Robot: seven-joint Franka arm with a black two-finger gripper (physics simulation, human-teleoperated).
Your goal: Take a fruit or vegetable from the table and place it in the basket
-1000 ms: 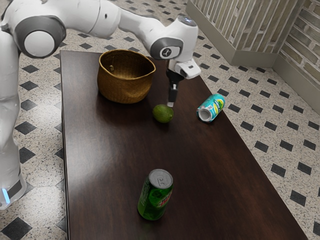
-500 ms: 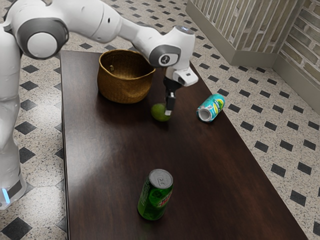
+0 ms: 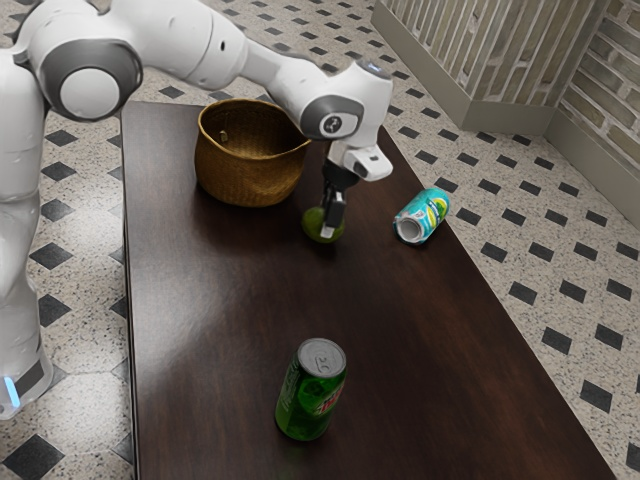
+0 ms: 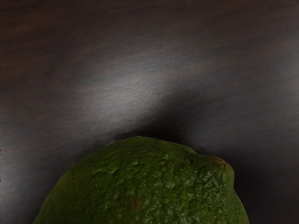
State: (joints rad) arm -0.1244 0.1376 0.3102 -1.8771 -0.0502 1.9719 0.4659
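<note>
Brown woven basket (image 3: pixel 245 178) upright, claw (image 3: pixel 328 232) right at the lime (image 3: pixel 312 224) near it, can't tell if it's gripping. Green can (image 3: pixel 306 400) well apart from the basket has red lettering, too small to read.

- Exterior view: positioned beside the arm (image 3: pixel 190 45), at moderate range; faces obliquely down the desk (image 3: pixel 220 320), near to far.
- Wrist view: arm-mounted; faces the desk at close range.
- Shared coverage: lime (image 3: pixel 311 219), adjacent desk surface.
</note>
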